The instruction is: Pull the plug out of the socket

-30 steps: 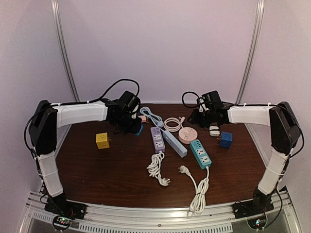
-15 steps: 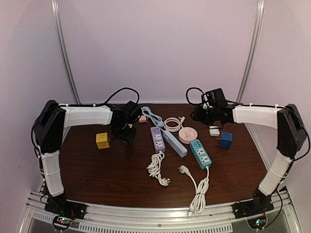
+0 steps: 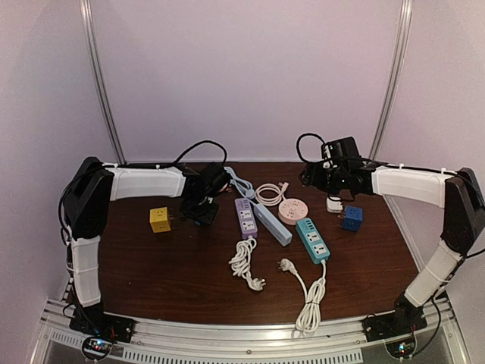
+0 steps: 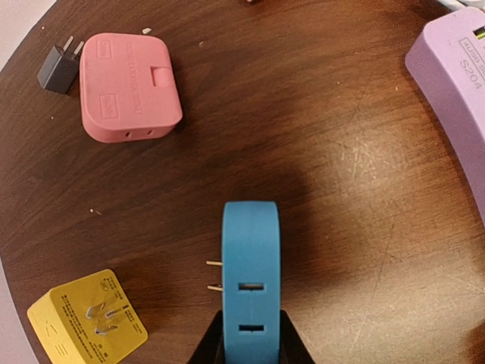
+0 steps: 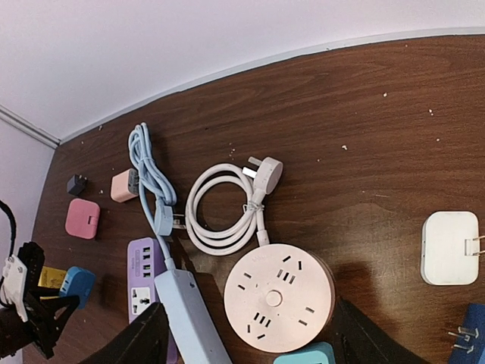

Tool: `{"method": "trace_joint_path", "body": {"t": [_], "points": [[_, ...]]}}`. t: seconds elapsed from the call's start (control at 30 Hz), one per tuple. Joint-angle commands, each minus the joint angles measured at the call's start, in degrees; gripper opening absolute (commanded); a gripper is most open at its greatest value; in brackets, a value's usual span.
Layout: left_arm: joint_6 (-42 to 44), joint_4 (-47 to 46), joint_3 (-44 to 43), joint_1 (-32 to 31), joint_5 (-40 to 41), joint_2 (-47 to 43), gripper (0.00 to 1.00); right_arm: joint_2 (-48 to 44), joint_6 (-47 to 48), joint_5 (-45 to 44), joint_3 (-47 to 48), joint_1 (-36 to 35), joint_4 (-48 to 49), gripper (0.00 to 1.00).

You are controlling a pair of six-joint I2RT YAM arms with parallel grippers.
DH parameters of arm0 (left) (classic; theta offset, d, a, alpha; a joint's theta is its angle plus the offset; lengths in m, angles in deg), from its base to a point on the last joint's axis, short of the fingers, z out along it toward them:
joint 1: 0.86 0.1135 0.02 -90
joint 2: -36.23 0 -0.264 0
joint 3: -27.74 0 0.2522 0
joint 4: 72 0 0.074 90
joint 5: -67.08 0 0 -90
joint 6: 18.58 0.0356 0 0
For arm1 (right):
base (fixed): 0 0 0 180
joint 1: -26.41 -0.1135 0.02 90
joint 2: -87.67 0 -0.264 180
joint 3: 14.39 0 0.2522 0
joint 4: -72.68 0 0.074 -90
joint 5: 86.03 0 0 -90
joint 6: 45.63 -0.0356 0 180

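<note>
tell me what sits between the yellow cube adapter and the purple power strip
The left gripper, holding a blue plastic adapter, sits between them; the top external and left wrist views both show it.

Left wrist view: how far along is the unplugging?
Done: the blue plug has bare prongs, unplugged. In hand: the left pincer grips it; the right pincer hangs open over the round pink socket, no plug in it. Left: probably setting it down.

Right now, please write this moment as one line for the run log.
left gripper: shut on blue plastic plug adapter | right gripper: open, empty | white square plug: lying on dark wooden table
</note>
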State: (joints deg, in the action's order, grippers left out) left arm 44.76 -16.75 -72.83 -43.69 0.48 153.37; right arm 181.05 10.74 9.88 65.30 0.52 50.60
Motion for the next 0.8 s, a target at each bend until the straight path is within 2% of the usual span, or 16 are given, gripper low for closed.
{"method": "trace_joint_path", "body": {"t": [0.0,0.27,0.77], "points": [[0.38,-0.36,-1.98,-0.32,1.09,1.16,0.2,-2.68,1.09,-2.7,-1.69,0.31,0.87,0.78],[0.53,-0.32,-2.93,-0.89,0.88,1.31,0.34,-3.97,1.47,-3.6,-2.94,0.47,0.89,0.81],[-0.37,-1.48,-4.43,-1.73,-3.58,-0.4,0.41,-6.31,1.48,-4.67,-5.59,0.4,1.43,0.84]]}}
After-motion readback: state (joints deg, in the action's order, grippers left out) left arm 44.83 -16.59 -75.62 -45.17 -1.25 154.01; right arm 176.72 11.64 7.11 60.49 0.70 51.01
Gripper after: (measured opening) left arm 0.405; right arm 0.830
